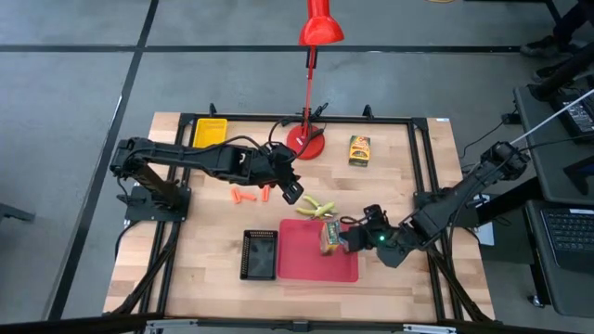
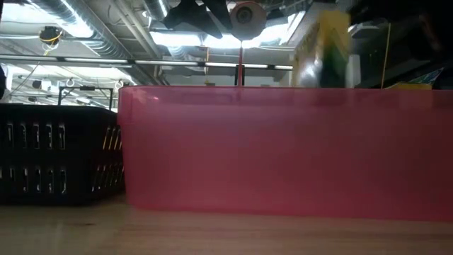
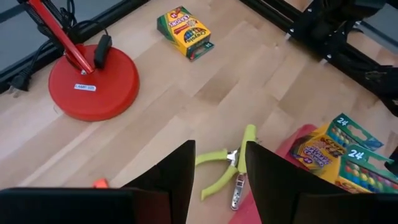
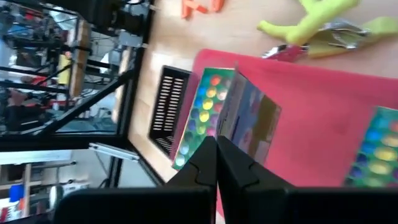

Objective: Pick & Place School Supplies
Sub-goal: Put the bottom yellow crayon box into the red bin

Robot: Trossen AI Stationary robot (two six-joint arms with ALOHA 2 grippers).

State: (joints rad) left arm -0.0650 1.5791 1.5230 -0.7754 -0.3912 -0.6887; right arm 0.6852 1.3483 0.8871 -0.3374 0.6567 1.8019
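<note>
While my left gripper hung with jaws part open and empty over a yellow-green tool just beside the red tray, I judged it light, stiff, best pinched mid-handle; right jaws were shut

The wooden table carries lamp base, trays, crayon box, pliers-like tools, probably orange sticks.

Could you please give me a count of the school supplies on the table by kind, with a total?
Crayon boxes: 3 (one near the lamp, two at the red tray)
Orange sticks: 3, as far as the high view shows
Yellow-green pliers-like tools: 2
Total: 8
</note>
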